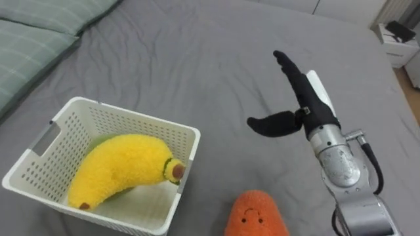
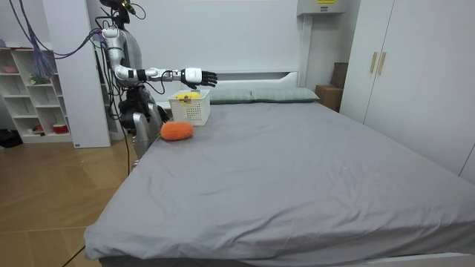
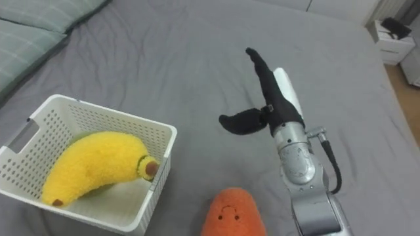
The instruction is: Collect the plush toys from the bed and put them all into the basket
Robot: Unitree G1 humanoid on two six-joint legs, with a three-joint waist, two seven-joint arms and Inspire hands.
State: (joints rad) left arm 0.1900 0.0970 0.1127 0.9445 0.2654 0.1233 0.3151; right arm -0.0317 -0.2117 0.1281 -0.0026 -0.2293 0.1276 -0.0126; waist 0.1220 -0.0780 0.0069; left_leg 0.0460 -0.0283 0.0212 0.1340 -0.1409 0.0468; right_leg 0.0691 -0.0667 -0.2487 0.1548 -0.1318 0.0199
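Right hand (image 1: 307, 105) open, arm stretched out.
It hangs above the bed (image 1: 197, 59), fingers straight and together, thumb spread wide sideways, forearm level, reaching in from the bed's edge.

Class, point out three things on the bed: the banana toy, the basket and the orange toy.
banana toy (image 1: 121, 167), left eye view, middle of its yellow body
basket (image 1: 141, 117), left eye view, far rim
orange toy (image 1: 254, 215), left eye view, its face

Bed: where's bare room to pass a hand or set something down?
Bare grey cover beyond the basket up to the pillows, and between basket and open right hand. Crowded: near edge, orange plush beside the basket, banana plush inside it.
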